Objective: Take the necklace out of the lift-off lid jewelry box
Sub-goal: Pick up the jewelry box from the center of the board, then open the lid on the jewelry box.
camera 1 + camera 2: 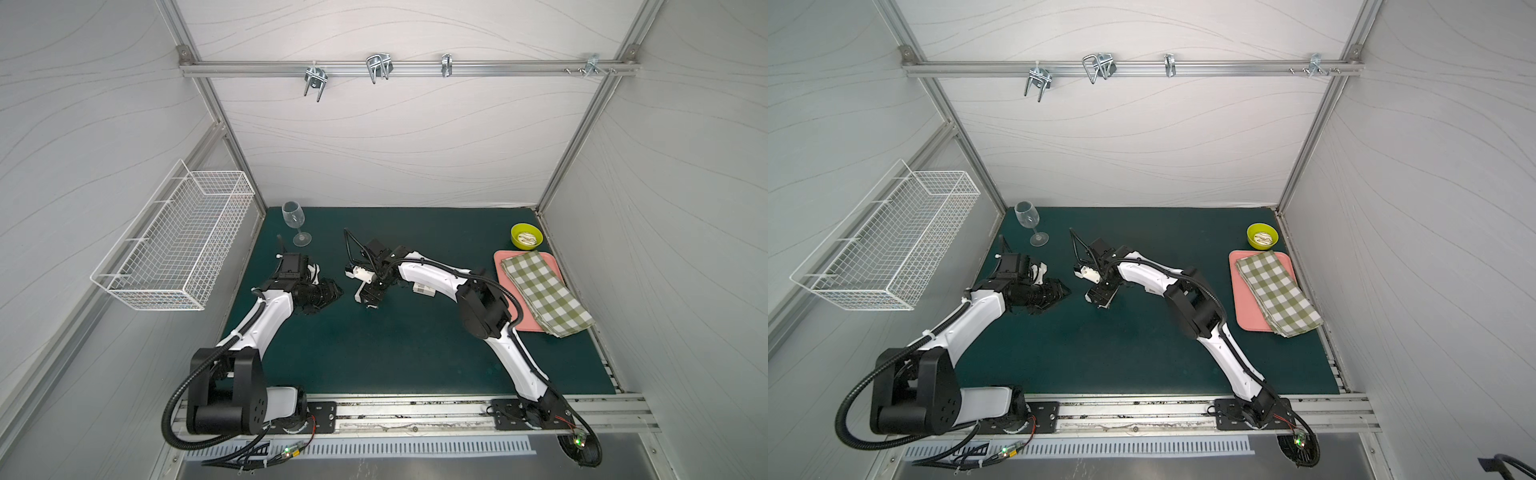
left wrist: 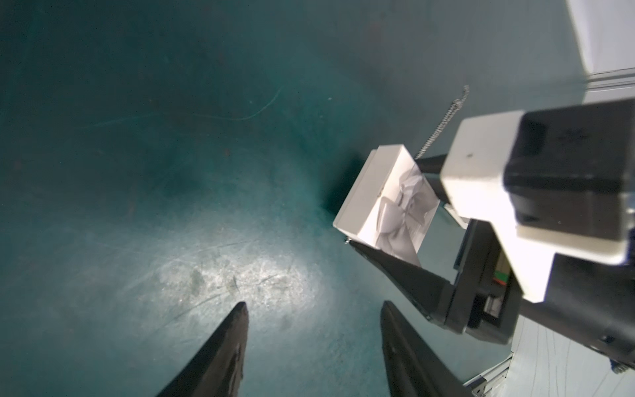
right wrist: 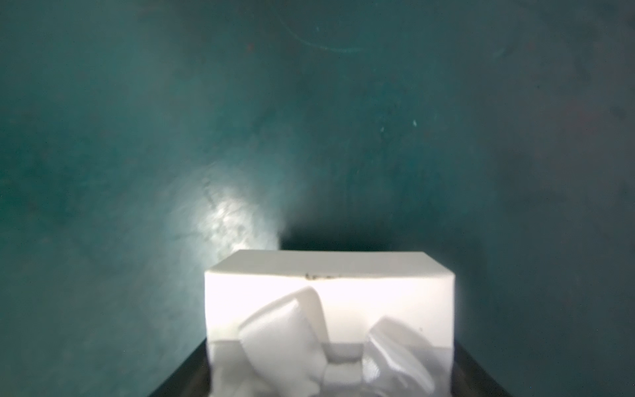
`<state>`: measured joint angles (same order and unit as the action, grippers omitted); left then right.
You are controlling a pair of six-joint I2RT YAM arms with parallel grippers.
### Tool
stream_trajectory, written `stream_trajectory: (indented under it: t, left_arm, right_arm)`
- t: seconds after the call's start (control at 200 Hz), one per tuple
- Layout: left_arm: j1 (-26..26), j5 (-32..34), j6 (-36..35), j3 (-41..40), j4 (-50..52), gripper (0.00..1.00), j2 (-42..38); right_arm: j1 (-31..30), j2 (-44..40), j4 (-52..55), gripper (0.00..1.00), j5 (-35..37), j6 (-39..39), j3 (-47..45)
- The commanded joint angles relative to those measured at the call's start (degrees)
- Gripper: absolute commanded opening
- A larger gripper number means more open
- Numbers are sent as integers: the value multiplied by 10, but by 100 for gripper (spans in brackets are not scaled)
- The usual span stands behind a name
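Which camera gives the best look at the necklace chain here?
Left wrist view: the necklace shows as a thin chain against the green mat, one end hidden behind the white bow box. The right wrist view shows only that box and mat; in both top views the necklace cannot be made out.

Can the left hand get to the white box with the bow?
Probably yes. The left hand is open and roughly faces the white box, with only bare green mat between them. But the right hand holds it, so there's little free room to grab.
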<state>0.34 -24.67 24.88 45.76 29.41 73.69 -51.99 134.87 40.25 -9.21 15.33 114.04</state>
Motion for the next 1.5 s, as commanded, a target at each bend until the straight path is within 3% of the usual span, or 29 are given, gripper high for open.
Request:
stream_trajectory:
  t: [0.0, 0.145, 0.225, 0.4, 0.57, 0.705, 0.79, 1.155, 1.495]
  left_arm:
    - [2, -12, -23, -9, 5, 60, -45]
    - [-15, -30, -39, -22, -4, 59, -110]
    - [-58, -7, -52, -27, -10, 59, -153]
    - [-229, 95, -85, -76, -90, 62, -253]
    - [-394, 186, -142, -171, -263, 66, -325]
    - [-506, 220, -241, -234, -404, 73, -314]
    - [-554, 231, -287, -236, -443, 75, -276]
    - [-582, 201, -296, -186, -608, 79, -127]
    - [-582, 154, -268, -152, -659, 77, -64]
  right_arm:
    - [1, -83, -10, 60, -19, -49, -38]
    - [5, -180, -28, 58, -23, -131, -137]
    - [9, -238, -33, 59, -23, -171, -196]
    - [33, -379, -31, 59, -34, -260, -338]
    - [88, -523, -31, 60, -97, -336, -470]
    - [132, -609, -4, 60, -149, -367, -528]
    - [154, -651, 10, 60, -175, -384, -544]
    - [179, -702, 12, 60, -235, -419, -558]
    - [179, -699, -25, 60, -257, -439, -580]
